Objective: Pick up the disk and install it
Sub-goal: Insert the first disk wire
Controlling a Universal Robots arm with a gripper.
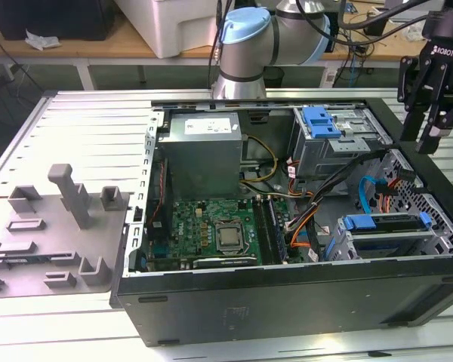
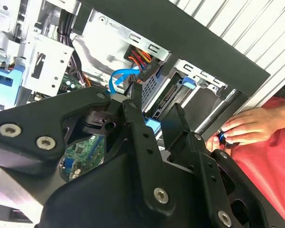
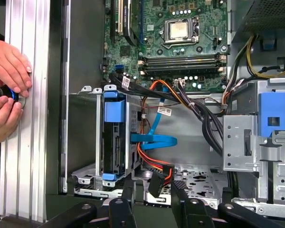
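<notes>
One flat silver-grey disk [image 3: 115,142], framed by smooth blue plastic, sits edge-on in the perforated steel bay [image 3: 85,176]. Your black angular claw [image 1: 423,134] points downward over the black case [image 1: 287,298], fingers parted, gripping nothing.

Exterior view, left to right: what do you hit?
Grey fixture plate → power supply → blue bracket → gripper. The case is left out because it spans most of them.
</notes>
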